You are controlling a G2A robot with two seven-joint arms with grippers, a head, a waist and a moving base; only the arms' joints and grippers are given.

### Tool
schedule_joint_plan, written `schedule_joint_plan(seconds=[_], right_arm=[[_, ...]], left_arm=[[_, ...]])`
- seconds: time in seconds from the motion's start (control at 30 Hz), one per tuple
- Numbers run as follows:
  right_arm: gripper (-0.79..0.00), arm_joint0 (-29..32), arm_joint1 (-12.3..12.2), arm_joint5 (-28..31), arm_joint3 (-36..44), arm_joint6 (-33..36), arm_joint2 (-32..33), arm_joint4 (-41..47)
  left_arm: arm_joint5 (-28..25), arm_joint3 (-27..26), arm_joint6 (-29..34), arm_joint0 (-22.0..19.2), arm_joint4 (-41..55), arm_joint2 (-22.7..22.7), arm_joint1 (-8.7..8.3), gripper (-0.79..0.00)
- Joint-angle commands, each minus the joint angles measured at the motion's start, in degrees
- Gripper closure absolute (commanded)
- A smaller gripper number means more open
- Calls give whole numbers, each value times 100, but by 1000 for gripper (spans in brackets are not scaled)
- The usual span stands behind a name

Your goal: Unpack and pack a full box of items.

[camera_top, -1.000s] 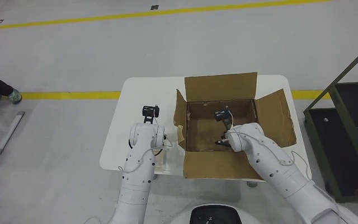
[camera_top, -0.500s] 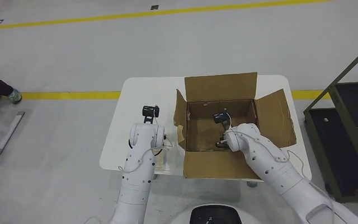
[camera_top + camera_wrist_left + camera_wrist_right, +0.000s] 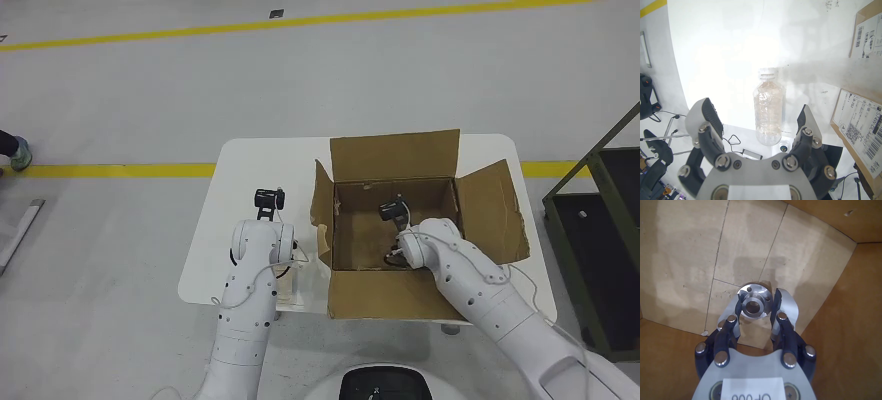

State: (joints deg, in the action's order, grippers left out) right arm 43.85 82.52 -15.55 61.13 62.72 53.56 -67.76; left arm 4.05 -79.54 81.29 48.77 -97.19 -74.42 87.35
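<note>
Flange [image 3: 753, 303], metal | not yet held, between part-open fingers of right end effector [image 3: 757, 300] inside box [image 3: 395, 158] | change: right arm drifts leftward within box, still lowering to grasp | left end effector [image 3: 758, 117] wide, unmoved, over bottle [image 3: 768, 111] lying on bench [image 3: 260, 170] beside box

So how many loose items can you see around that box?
2: a clear plastic bottle on the table outside the cardboard box, under the left gripper with its jaws open, and a metal flange inside the box at the right gripper. Others may be hidden.
</note>
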Motion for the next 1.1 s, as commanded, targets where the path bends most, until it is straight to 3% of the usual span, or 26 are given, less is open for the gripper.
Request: schedule_joint_plan(seconds=[0.0, 0.03, 0.1, 0.17, 0.2, 0.47, 0.73, 0.9, 1.07], right_arm=[[-329, -13, 17, 11, -56, -10, -16, 16], [-323, -22, 26, 23, -81, -20, -24, 21], [-228, -42, 42, 24, -128, -31, -35, 15], [-43, -63, 55, 24, -138, -53, -35, 9], [0, -70, 58, 10, -118, -79, -21, 5], [0, 82, -9, -118, 506, -175, 317, -78], [0, 897, -218, -15, 2444, -296, 1341, 365], [0, 1636, -313, 405, 3682, -689, 2367, 1798], [0, 2238, -333, 1188, 3852, -1246, 3288, 4047]], left_arm=[[0, 0, 0, 0, 0, 0, 0, -785], [0, 0, 0, 0, 0, 0, 0, -785], [0, 0, 0, 0, 0, 0, 0, -785], [0, 0, 0, 0, 0, 0, 0, -785], [0, 0, 0, 0, 0, 0, 0, -785], [0, 0, 0, 0, 0, 0, 0, -785], [0, 0, 0, 0, 0, 0, 0, -785], [0, 0, 0, 0, 0, 0, 0, -785], [0, 0, 0, 0, 0, 0, 0, -785]])
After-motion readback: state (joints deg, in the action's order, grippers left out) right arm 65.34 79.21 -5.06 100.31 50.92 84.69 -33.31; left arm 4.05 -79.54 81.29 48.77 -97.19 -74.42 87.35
